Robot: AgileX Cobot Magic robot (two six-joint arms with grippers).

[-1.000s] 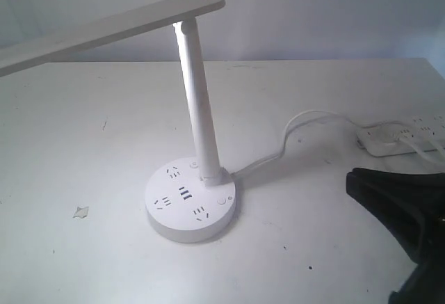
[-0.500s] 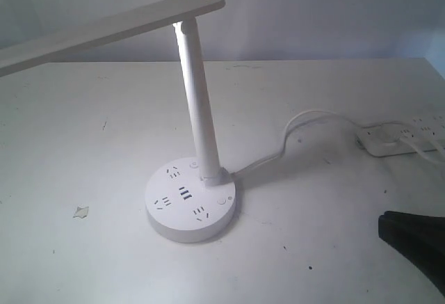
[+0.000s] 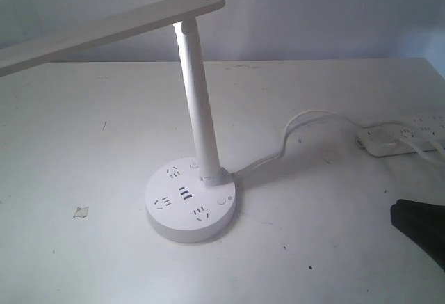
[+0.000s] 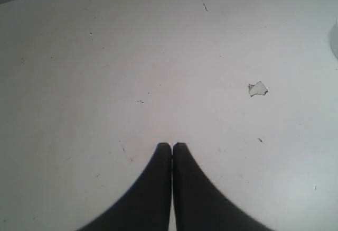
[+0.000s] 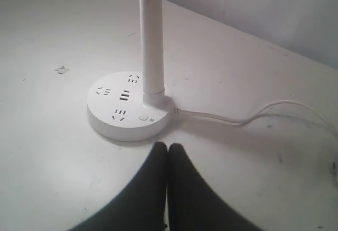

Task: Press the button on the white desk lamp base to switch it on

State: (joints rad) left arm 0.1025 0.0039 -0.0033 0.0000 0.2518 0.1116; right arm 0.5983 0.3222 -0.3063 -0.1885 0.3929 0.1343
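Note:
The white desk lamp stands mid-table on its slim pole (image 3: 197,102), its flat bar head (image 3: 111,27) stretching to the left. Its round base (image 3: 190,200) shows dark socket slots, USB ports and a small round button (image 3: 220,202), also seen as the button (image 5: 142,118) on the base (image 5: 127,112) in the right wrist view. My right gripper (image 5: 167,146) is shut and empty, its tips apart from the base rim; in the exterior view only its dark tip (image 3: 421,226) shows at the right edge. My left gripper (image 4: 172,146) is shut over bare table.
The lamp's white cord (image 3: 292,133) loops right to a white power strip (image 3: 400,137) near the right table edge. A small chip (image 3: 81,211) marks the tabletop (image 3: 83,151) left of the base; the same chip (image 4: 257,89) shows in the left wrist view.
My right gripper has pulled back to the right and downward, away from the lamp base, until only its tip shows. The lamp has not moved.

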